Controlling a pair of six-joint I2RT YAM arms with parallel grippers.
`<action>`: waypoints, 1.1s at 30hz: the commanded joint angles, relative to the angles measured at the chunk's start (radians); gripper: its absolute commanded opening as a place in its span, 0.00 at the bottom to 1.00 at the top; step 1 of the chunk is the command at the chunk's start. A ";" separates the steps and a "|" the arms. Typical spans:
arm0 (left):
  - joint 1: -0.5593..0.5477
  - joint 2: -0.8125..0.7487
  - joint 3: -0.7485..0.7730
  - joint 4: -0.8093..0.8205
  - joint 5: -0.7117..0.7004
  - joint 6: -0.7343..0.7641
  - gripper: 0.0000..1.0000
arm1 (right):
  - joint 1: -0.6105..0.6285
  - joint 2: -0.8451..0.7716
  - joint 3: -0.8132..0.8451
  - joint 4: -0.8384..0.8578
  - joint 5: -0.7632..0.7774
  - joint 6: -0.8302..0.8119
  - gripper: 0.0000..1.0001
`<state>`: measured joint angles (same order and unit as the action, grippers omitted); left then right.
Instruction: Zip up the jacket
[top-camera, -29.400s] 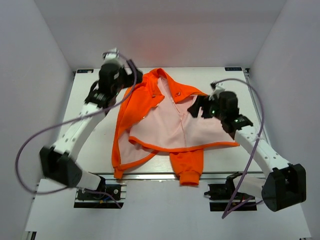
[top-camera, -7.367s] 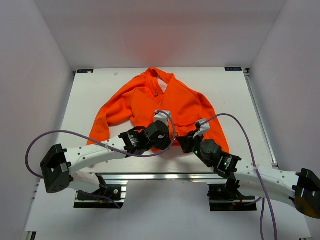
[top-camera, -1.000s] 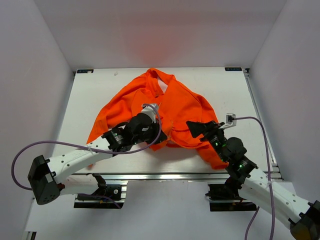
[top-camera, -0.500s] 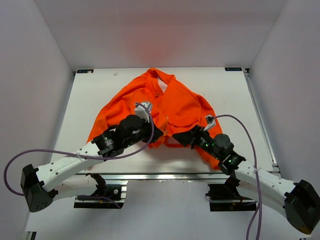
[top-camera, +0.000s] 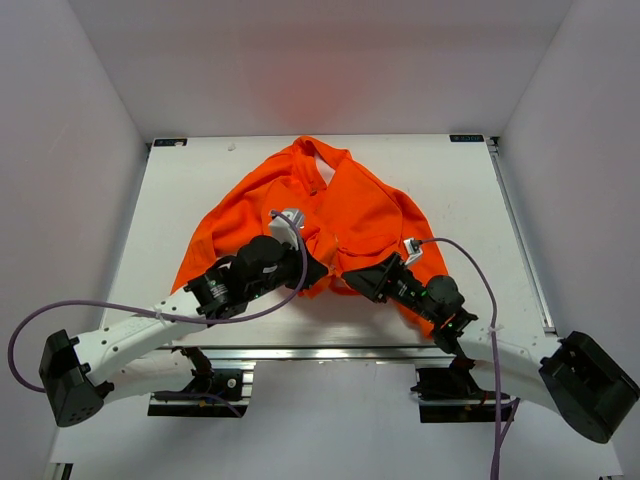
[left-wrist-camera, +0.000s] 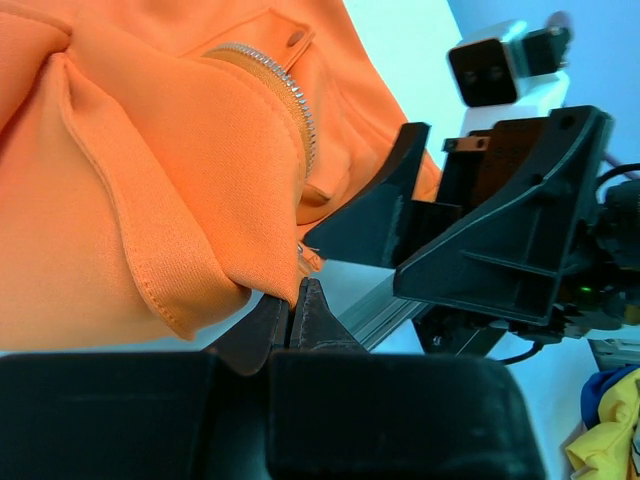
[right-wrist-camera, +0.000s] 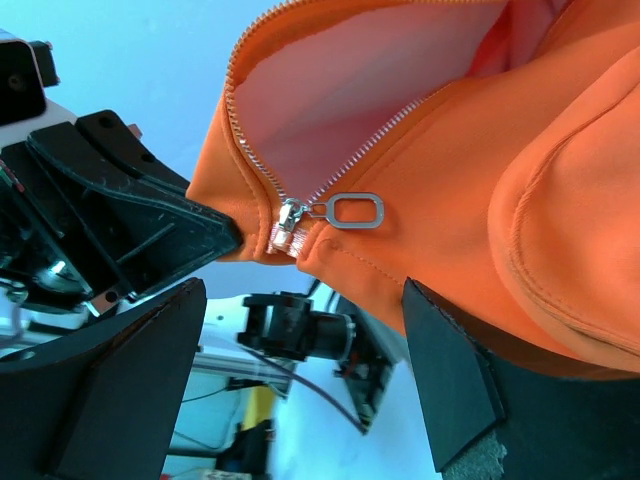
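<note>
The orange jacket (top-camera: 350, 205) lies on the white table, front side up, with its lower hem near the front edge. My left gripper (top-camera: 318, 270) is shut on the hem corner beside the zipper teeth (left-wrist-camera: 290, 90), pinching the orange fabric (left-wrist-camera: 150, 150) at its fingertips (left-wrist-camera: 293, 300). My right gripper (top-camera: 352, 277) is open and faces it, just to the right. In the right wrist view its fingers (right-wrist-camera: 450, 380) stand wide on either side of the zipper's bottom end, touching nothing. The silver slider (right-wrist-camera: 290, 215) and its pull tab (right-wrist-camera: 355, 210) sit there, with pink lining (right-wrist-camera: 330, 90) showing above.
The white table (top-camera: 180, 200) ends in a metal rail (top-camera: 330, 352) along its front edge, just below both grippers. White walls enclose the left, right and back. Purple cables loop from both arms.
My right gripper has swung left and down toward the hem, ending close beside the left gripper. The left gripper has moved right and down to the hem and shut on it.
</note>
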<state>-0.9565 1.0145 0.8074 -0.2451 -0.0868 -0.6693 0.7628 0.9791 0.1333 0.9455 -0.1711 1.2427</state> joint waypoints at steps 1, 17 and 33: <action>0.002 -0.033 -0.004 0.070 0.039 0.008 0.00 | 0.012 0.062 -0.006 0.191 -0.033 0.081 0.84; 0.002 -0.054 -0.056 0.139 0.085 -0.026 0.00 | 0.047 0.316 0.025 0.545 -0.022 0.196 0.80; 0.002 -0.108 -0.123 0.205 0.061 -0.110 0.00 | 0.055 0.494 0.069 0.943 0.035 0.285 0.75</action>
<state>-0.9520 0.9718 0.6903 -0.1337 -0.0238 -0.7364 0.8120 1.4734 0.1696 1.3163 -0.1581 1.5230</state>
